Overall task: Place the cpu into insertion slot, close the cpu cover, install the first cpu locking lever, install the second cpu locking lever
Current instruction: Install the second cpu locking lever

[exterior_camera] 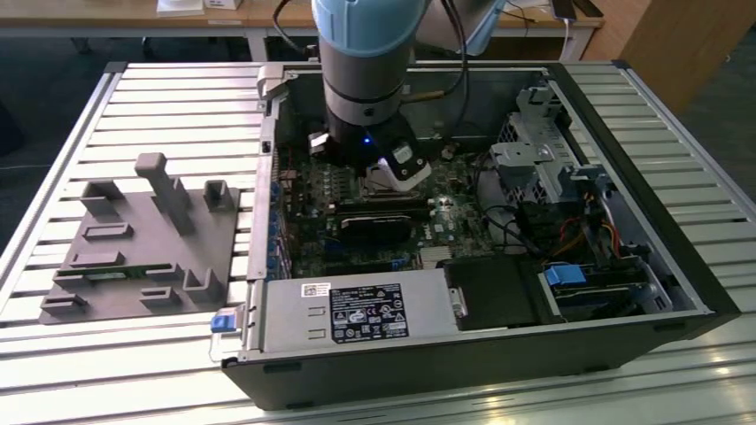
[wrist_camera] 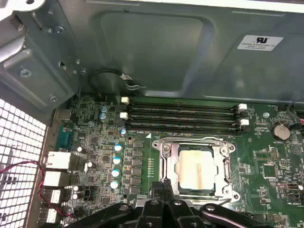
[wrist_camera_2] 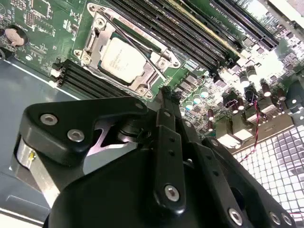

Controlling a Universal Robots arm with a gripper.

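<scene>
Currently, the cpu (wrist_camera: 196, 167) seats in the insertion slot (wrist_camera: 167, 186), its silver-grey top showing through the closed cpu cover (wrist_camera: 222, 166) on the green motherboard (wrist_camera: 266, 166). The gripper (wrist_camera: 163, 184), jaws pressed together and empty, hangs just beside the socket. A white printed label (wrist_camera: 259, 42) marks the grey case wall (wrist_camera: 152, 52); its text is illegible.

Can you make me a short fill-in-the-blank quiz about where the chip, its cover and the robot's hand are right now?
1. The cpu sits in the insertion slot with its metal top facing ____.
2. The cpu cover lies ____ over the chip, framing it.
3. The hand hovers close beside the socket with its fingers ____.
4. The memory slots next to the socket are coloured ____.

Missing words: up; closed; shut; black
</scene>
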